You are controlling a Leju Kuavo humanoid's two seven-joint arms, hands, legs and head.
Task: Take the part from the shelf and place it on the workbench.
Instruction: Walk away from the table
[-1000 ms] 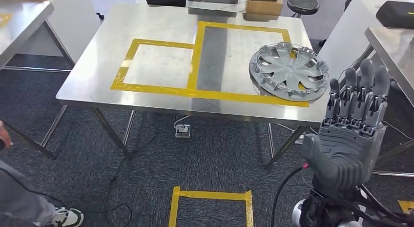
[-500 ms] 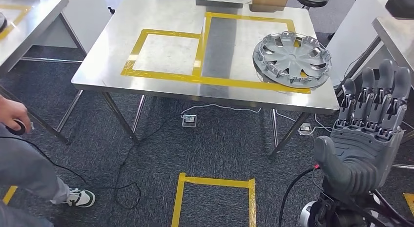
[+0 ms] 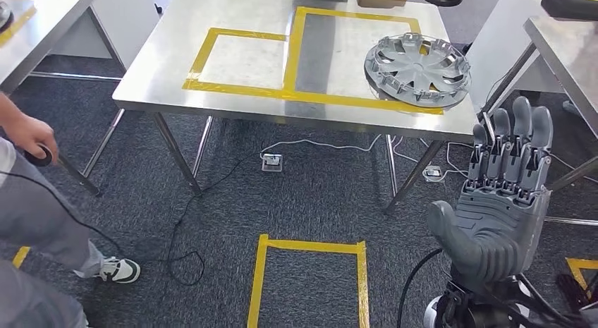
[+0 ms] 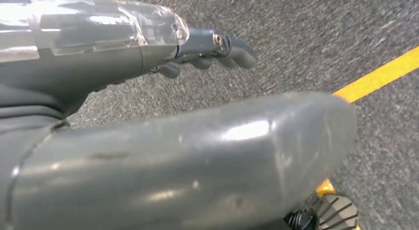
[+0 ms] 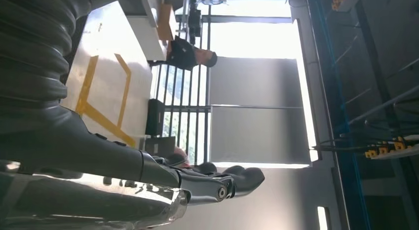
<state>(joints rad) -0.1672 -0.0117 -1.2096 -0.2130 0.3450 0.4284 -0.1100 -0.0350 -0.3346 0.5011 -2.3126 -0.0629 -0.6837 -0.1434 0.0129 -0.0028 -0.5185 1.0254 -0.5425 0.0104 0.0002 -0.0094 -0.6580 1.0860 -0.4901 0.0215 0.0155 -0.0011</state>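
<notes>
Head view, item: grey wheel cover (image 3: 417, 70) lying flat on the steel workbench (image 3: 162, 67) at 1 o'clock, across the yellow tape outline, which I judge marks its place. Right hand (image 3: 502, 201) raised at 4 o'clock, fingers straight, side by side, holding nothing. Left hand (image 4: 148, 141) hangs over carpet; its fingers are slightly curled.

We see a steel bench (image 3: 169, 74) marked with yellow tape (image 3: 293, 95) standing on dark grey carpet (image 3: 310, 201).
</notes>
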